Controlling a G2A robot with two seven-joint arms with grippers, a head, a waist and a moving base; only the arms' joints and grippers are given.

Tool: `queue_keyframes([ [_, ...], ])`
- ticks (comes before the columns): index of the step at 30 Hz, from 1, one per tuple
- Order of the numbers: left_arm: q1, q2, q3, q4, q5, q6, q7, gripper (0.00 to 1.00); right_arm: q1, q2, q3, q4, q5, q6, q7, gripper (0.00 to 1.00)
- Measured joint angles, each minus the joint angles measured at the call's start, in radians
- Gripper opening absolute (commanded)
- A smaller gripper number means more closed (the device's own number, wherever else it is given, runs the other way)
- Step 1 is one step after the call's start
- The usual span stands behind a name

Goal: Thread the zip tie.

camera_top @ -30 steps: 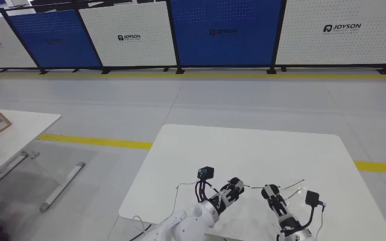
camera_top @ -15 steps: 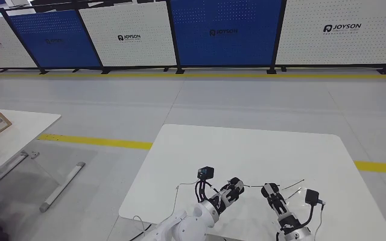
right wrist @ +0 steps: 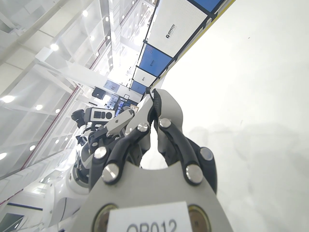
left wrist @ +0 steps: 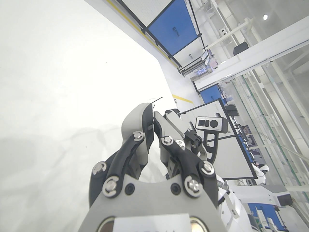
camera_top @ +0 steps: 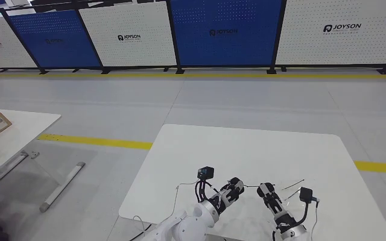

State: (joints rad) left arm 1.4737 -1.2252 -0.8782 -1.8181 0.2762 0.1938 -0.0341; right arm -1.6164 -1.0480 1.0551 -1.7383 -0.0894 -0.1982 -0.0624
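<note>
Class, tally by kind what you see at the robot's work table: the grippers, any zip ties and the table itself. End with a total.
Grippers: 2, the left gripper and the right gripper
Zip ties: 1, a thin black zip tie
Tables: 1, the white table
Total: 4

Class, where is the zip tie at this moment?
The zip tie is pinched by both tools, bridging the left tool and the right tool, above the near part of the white table in the top view.
</note>
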Motion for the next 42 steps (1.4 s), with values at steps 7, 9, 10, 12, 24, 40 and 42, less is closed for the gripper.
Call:
queue_keyframes([
  [7,0.000,0.000,0.000,0.000,0.000,0.000,0.000,0.00,-0.004,-0.009,0.011,0.007,0.031,-0.016,0.024,0.00],
  [9,0.000,0.000,0.000,0.000,0.000,0.000,0.000,0.00,-0.002,-0.011,0.013,0.012,0.031,-0.010,0.025,0.00],
  [10,0.000,0.000,0.000,0.000,0.000,0.000,0.000,0.00,-0.002,-0.012,0.014,0.014,0.031,-0.008,0.024,0.00],
  [12,0.000,0.000,0.000,0.000,0.000,0.000,0.000,0.00,-0.002,-0.013,0.014,0.015,0.030,-0.008,0.024,0.00],
  [24,0.000,0.000,0.000,0.000,0.000,0.000,0.000,0.00,-0.002,-0.012,0.014,0.014,0.030,-0.008,0.024,0.00],
  [40,-0.002,-0.003,-0.001,0.012,-0.011,-0.039,-0.029,0.00,0.006,-0.031,0.016,0.019,0.023,-0.002,0.069,0.00],
  [42,-0.003,-0.003,-0.001,0.013,-0.010,-0.040,-0.028,0.00,0.004,-0.033,0.018,0.019,0.022,-0.003,0.070,0.00],
])
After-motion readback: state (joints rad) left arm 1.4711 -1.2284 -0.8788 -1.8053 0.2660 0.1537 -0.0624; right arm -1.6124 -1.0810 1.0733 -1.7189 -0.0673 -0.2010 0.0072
